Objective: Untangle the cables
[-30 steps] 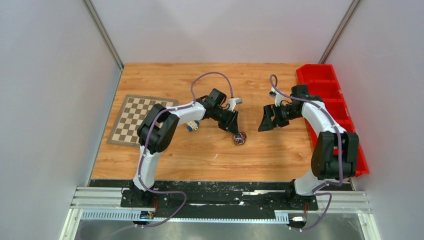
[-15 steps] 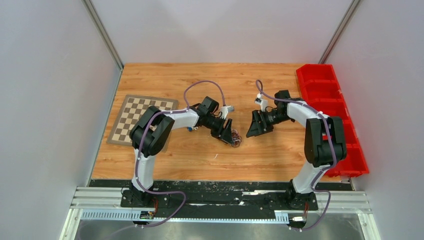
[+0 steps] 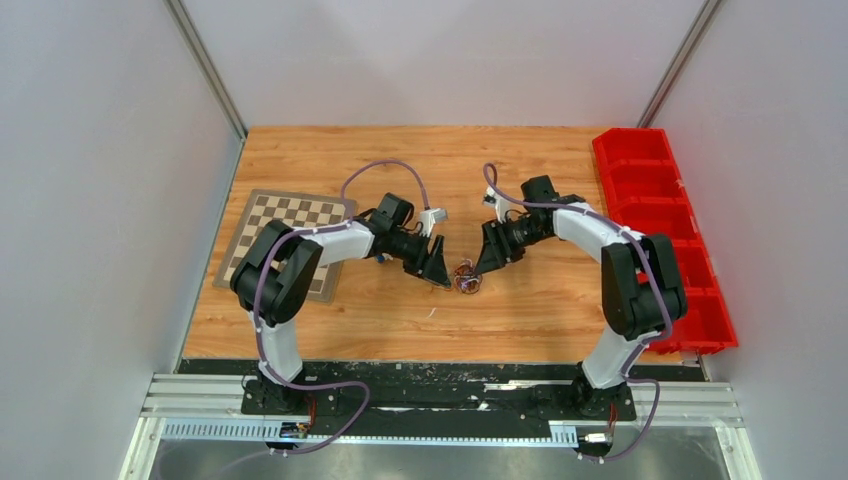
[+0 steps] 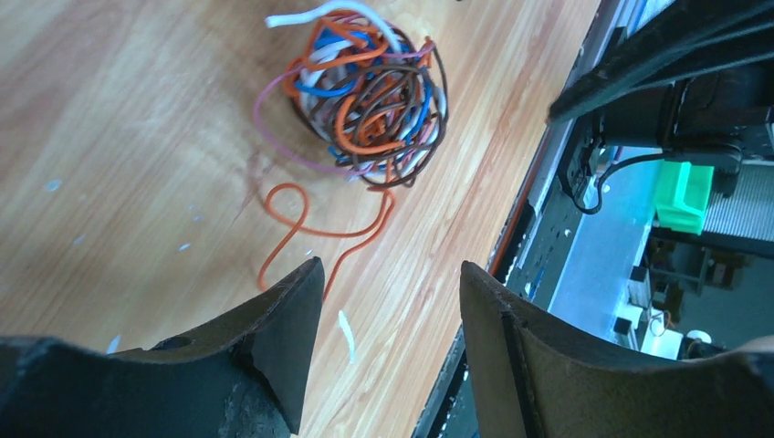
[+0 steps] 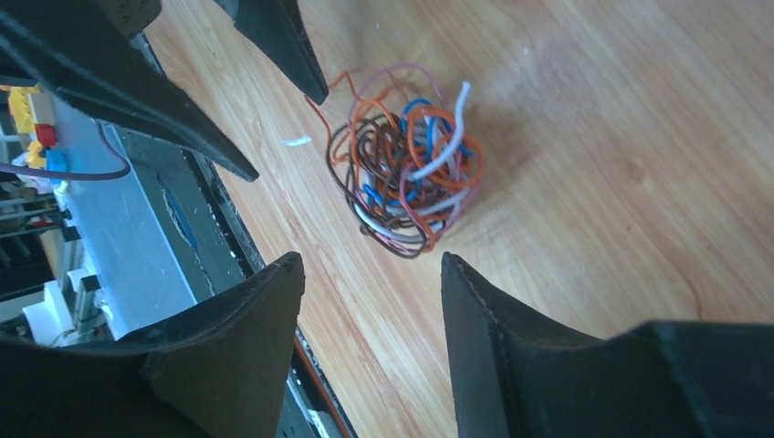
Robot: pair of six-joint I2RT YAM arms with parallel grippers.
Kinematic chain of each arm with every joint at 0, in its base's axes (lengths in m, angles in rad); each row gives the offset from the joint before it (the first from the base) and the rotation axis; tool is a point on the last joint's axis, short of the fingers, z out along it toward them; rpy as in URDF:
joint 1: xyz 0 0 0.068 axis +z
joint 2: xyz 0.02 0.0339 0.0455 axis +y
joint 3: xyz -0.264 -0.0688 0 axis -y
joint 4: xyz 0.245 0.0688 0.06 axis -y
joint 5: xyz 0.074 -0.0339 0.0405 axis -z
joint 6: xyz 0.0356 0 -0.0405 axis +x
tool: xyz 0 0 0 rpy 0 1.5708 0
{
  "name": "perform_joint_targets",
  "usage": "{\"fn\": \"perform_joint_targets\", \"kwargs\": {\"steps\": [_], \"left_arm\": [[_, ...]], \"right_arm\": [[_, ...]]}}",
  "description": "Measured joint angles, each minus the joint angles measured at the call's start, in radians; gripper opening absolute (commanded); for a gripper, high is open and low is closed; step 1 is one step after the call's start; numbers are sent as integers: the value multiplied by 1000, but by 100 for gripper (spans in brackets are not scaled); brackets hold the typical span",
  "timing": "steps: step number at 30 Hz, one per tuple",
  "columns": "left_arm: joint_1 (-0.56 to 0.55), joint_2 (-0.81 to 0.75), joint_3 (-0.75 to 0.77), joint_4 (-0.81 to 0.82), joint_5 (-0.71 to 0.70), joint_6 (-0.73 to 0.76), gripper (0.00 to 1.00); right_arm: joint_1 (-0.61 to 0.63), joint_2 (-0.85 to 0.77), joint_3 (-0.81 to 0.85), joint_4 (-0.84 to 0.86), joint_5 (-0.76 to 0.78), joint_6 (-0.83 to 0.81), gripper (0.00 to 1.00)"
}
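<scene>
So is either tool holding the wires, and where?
Nothing is held: the left tool and the right tool are open, the wire ball lying loose on the table.

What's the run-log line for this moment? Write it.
cables: knotted ball, on table, unheld | left gripper: open, empty, beside ball | right gripper: open, empty, opposite side

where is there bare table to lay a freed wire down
The far strip of table along the back wall, from beyond the chessboard to the red bins, is bare. So is the near strip between the cable knot and the table's front edge, bar tiny scraps. Crowded: the middle, where both arms' jaws flank the knot.
</scene>
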Motion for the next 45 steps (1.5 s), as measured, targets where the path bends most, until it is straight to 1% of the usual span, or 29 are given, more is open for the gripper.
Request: {"fn": "perform_joint_targets", "kwargs": {"steps": [5,9,15,16,18,20,22,24,27,28,31,35,36,38,41,45], "left_arm": [[52,-10,-47,28,34,-18,64],[98,-10,-74,32,58,-34,64],[140,-10,-93,33,71,-46,64],[142,-10,-95,33,72,-48,64],[140,-10,-96,33,72,-51,64],[139,-10,-96,34,73,-53,64],[139,-10,-96,34,74,-57,64],[139,-10,-96,35,76,-63,65],[136,-10,-96,35,79,-70,66],[135,-10,-96,35,79,-71,66],[125,-9,-96,37,79,-69,68],[98,-9,-96,61,79,-70,70],[95,-6,-96,74,80,-72,76],[88,6,-95,107,85,-89,79],[86,32,-96,171,89,-124,81],[86,40,-108,261,87,-142,80]], "right_arm": [[65,-43,21,33,25,1,55],[142,-71,42,55,84,-16,54],[240,-70,57,73,216,-66,50],[251,-67,57,76,235,-77,48],[261,-55,58,80,263,-98,44],[262,-37,58,83,289,-116,44],[262,-18,58,84,312,-132,36],[262,-5,58,87,333,-146,24],[262,-2,54,91,355,-165,16],[262,-2,54,92,361,-167,14],[262,-6,54,95,369,-169,1],[262,-47,52,94,362,-166,0],[261,-63,52,95,357,-166,0],[260,-93,52,95,345,-165,0],[247,-126,52,95,317,-158,0],[214,-132,52,95,274,-145,0]]}}
